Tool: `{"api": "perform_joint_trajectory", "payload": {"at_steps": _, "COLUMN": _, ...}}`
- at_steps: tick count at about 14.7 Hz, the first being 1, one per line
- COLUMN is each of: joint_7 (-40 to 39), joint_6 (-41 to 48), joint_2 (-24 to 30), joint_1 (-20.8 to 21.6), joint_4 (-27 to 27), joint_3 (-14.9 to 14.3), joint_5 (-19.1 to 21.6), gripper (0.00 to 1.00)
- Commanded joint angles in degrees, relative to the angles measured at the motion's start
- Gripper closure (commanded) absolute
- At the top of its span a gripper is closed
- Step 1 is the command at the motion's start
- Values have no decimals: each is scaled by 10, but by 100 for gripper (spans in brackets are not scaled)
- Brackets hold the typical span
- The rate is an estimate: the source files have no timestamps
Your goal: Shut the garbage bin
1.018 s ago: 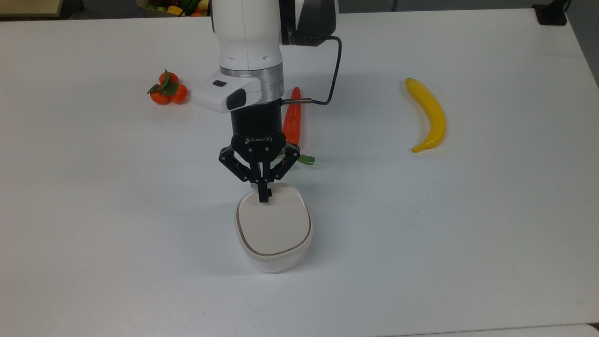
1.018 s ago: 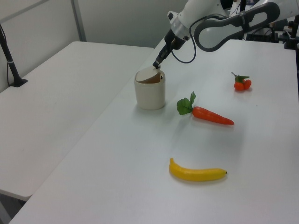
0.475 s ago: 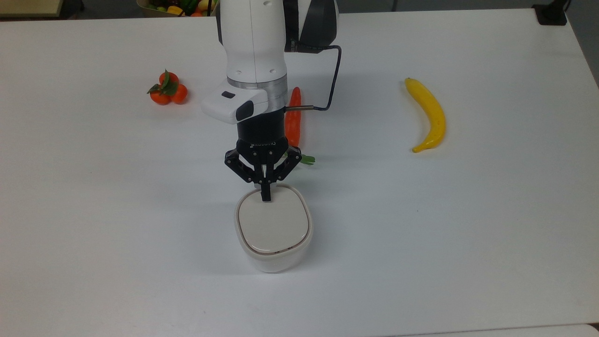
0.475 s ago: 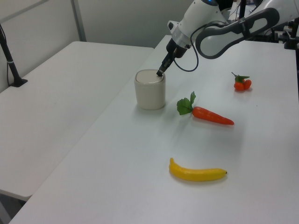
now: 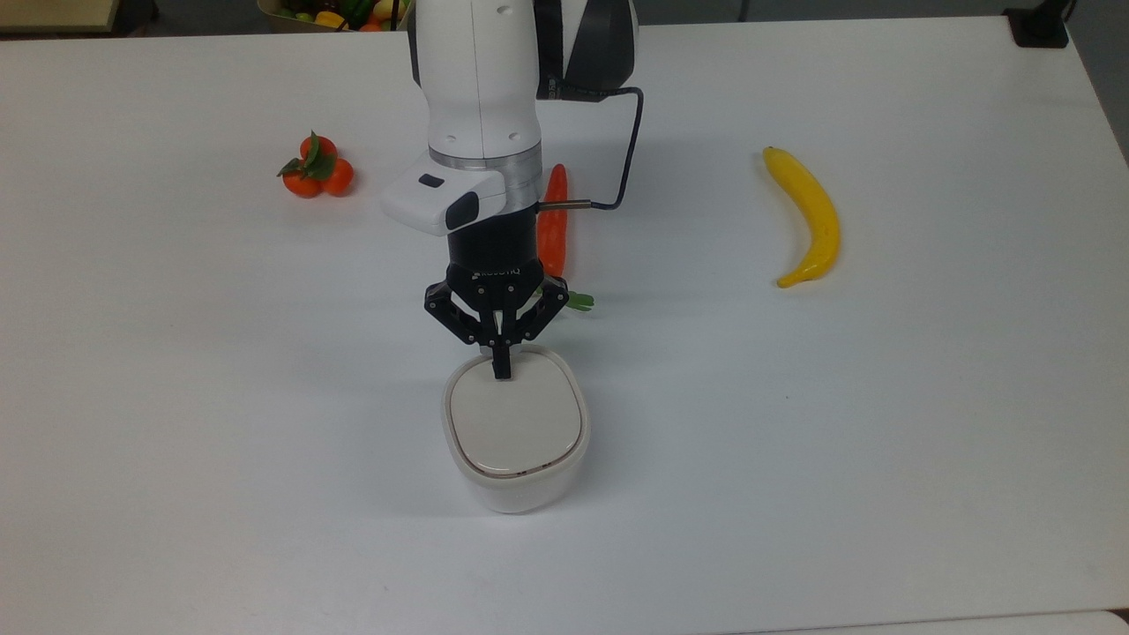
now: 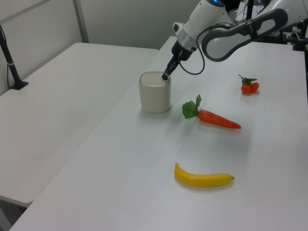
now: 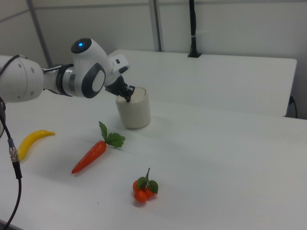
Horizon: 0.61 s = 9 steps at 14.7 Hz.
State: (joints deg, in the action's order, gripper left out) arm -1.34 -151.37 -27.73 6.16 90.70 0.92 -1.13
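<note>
The garbage bin [image 5: 515,476] is a small white rounded-square tub on the white table, seen also in the left view [image 6: 154,96] and the right view [image 7: 134,115]. Its flat beige lid [image 5: 515,425] lies level inside the rim. My gripper [image 5: 502,370] is shut, its black fingertips pressed together and resting on the lid's far edge in the top view. In the left view the gripper [image 6: 165,76] touches the lid's right rim, and in the right view the gripper [image 7: 128,98] meets the lid's left rim.
An orange carrot [image 5: 552,225] with green leaves lies just behind the bin, partly under my arm. A yellow banana [image 5: 810,216] lies at the top view's right. A cluster of small tomatoes [image 5: 316,167] sits at the top view's left. A black cable [image 5: 628,141] loops off the wrist.
One second ago the lid stood tilted up at its far edge. My gripper pushed it down, and it now lies flat; nothing has moved in the last half second.
</note>
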Motion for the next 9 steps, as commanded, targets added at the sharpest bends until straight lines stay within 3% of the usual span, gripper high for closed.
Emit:
{"api": "perform_joint_trajectory", "payload": {"at_steps": 1, "joint_7": 13, "joint_6": 15, "joint_2": 24, "joint_1": -17, "joint_4": 23, "joint_3": 17, "joint_5": -8, "gripper": 100}}
{"api": "perform_joint_trajectory", "payload": {"at_steps": 9, "joint_7": 45, "joint_6": 233, "joint_2": 124, "joint_1": -24, "joint_4": 2, "joint_3": 21, "joint_5": -1, "gripper": 98}}
